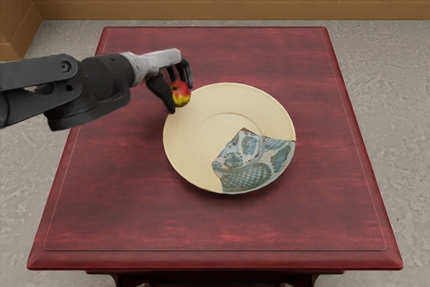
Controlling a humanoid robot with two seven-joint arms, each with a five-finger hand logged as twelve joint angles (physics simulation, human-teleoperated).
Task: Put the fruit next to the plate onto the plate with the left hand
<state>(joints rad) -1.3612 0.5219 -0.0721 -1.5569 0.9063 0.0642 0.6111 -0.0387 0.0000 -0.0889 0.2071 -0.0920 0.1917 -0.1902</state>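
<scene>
Fruit (179, 93), red-yellow, pinched in dark fingers (161, 92) of left hand (169, 82), held over plate (201, 139) upper-left rim. Plate w/ blue patterned patch sits mid table (134, 193). Arm enters from left.

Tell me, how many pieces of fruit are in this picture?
1. A small red-and-yellow fruit, gripped in the fingers of the left hand at the plate's upper-left rim. The arm could hide more.
</scene>
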